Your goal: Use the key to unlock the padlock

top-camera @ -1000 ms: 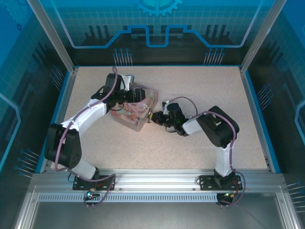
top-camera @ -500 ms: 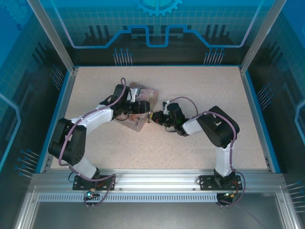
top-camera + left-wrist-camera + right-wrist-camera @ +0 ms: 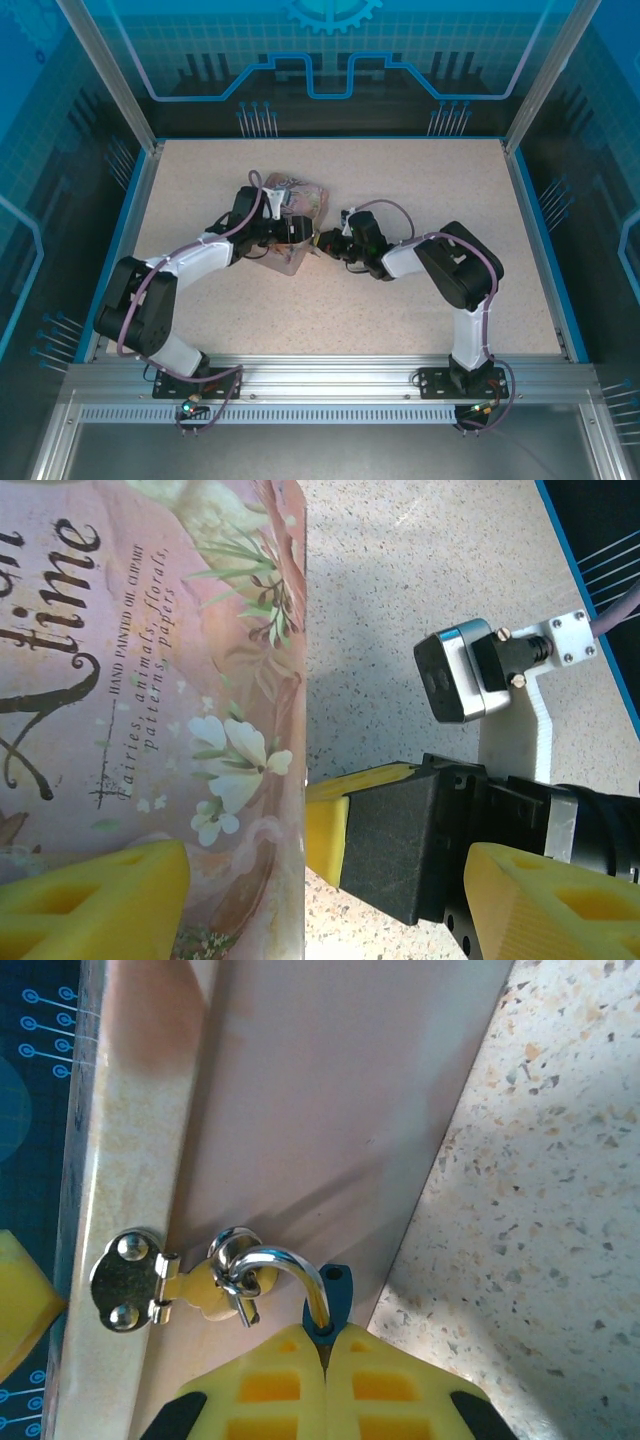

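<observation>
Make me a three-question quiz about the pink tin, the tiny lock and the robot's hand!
1. Where is the padlock hooked? A) on the ring at the tin's clasp B) on a cable C) on nothing
2. What colour is the padlock's body? A) red B) blue C) green
3. What is the right gripper doing? A) gaping open B) pinching the padlock C) holding a spoon
Answers: 1 A, the silvery shackle loops through that ring; 2 B, blue peeks out between the yellow fingers; 3 B, the fingers are closed together on it.
</observation>
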Available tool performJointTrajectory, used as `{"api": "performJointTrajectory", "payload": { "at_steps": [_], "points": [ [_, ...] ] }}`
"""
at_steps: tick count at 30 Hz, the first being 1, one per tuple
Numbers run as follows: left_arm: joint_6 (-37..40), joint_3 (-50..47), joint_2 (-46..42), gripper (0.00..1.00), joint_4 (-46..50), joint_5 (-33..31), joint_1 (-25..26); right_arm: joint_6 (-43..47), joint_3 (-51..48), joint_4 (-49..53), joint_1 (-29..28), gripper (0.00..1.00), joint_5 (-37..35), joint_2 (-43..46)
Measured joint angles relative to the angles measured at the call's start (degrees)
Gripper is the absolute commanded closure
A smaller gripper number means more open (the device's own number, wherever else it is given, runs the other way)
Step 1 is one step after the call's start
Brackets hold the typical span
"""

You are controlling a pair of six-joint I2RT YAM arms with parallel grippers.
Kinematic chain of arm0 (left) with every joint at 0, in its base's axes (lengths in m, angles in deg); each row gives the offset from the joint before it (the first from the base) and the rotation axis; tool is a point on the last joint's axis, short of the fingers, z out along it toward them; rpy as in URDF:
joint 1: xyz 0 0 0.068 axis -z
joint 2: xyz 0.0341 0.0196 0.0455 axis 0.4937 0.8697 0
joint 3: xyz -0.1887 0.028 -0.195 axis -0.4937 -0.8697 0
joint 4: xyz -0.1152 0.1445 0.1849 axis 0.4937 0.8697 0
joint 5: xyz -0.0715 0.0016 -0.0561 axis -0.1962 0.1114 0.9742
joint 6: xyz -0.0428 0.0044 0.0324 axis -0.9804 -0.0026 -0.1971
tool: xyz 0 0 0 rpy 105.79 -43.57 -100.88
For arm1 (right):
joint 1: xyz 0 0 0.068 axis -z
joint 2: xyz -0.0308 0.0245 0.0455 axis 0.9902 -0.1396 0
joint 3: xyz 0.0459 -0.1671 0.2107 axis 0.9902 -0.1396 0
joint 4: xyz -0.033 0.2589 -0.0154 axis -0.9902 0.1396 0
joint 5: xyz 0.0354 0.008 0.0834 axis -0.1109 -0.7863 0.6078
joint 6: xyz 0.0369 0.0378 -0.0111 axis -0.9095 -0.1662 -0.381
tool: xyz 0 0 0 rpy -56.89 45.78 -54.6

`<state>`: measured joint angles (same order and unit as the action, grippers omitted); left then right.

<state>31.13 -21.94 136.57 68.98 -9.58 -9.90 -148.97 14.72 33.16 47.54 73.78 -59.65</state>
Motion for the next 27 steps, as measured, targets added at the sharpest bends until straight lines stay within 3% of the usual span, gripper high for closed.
{"api": "performJointTrajectory", "payload": {
  "at_steps": [18,27],
  "points": [
    [0.0,-0.61,-0.2,0.25,-1.18,-0.15,0.26,2.84,6.56,11.37,1.77,1.0,-0.07,0.87],
    [-0.02,-0.94,-0.81,0.25,-0.68,-0.17,0.28,7.32,11.87,13.75,4.9,1.0,-3.93,0.94]
  ]
}}
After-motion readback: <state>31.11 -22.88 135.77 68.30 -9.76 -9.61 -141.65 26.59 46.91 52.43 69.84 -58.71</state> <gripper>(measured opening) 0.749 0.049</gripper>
